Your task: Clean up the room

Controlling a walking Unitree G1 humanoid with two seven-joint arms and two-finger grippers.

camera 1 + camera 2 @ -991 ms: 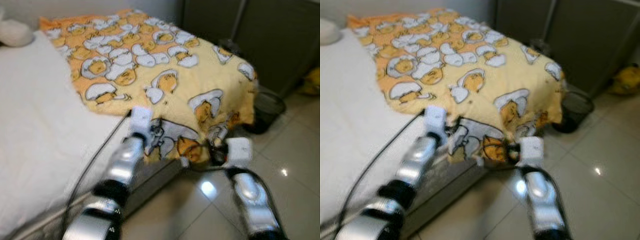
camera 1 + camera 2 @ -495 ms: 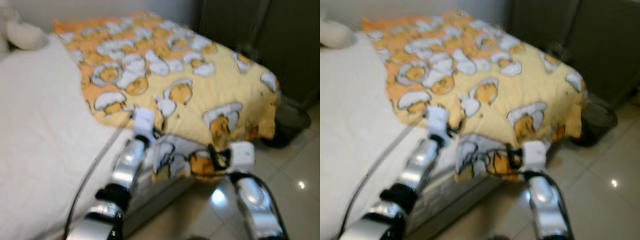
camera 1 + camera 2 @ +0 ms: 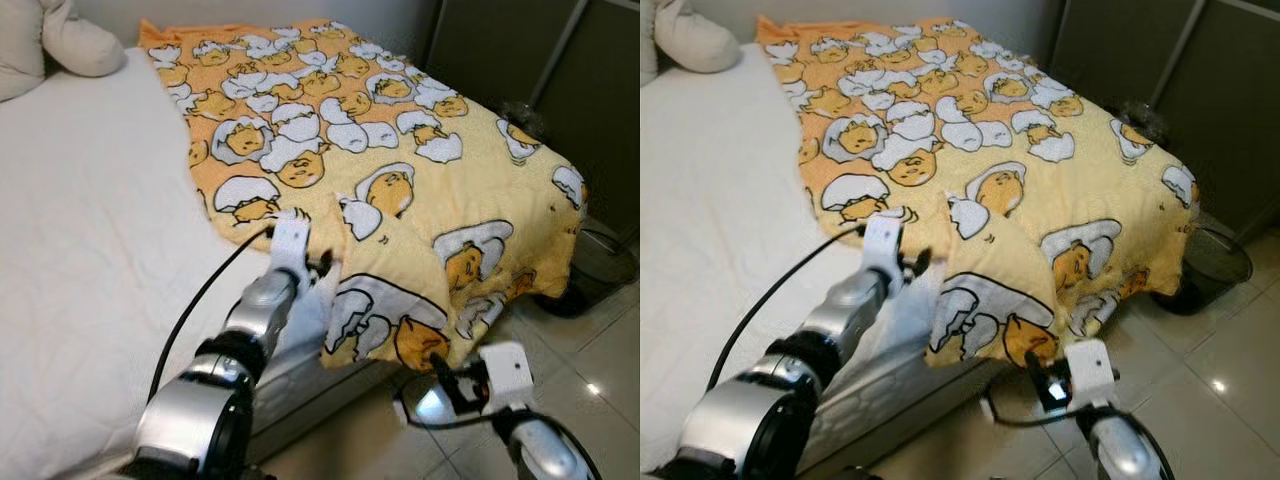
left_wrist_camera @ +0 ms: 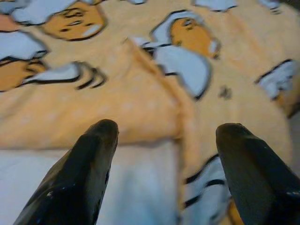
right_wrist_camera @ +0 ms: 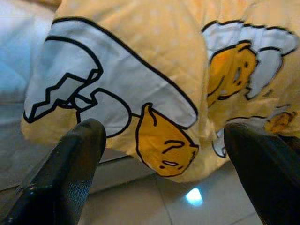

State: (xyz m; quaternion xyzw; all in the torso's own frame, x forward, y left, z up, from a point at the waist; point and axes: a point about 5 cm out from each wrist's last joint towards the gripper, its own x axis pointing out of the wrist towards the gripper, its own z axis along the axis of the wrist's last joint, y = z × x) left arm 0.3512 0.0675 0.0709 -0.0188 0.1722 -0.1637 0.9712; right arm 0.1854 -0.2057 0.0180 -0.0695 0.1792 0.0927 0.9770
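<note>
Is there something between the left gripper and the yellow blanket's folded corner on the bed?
Nothing visible stands between them. The left gripper, jaws open, sits right at the edge of the yellow blanket, over the white mattress.

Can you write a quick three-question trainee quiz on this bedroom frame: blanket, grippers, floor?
1. True or false: the left gripper is shut on the yellow blanket.
2. Multiple choice: where is the right gripper? A) on the pillow B) well above the floor, in front of the blanket's hanging corner C) inside the bin
3. Fill in: the dark bin stands on the tiled ____ beside the bed's foot.

Key
1. False: both black fingers stand apart, open, over the blanket's folded edge and the white sheet.
2. B: its fingers are open and point at the corner.
3. floor.
</note>
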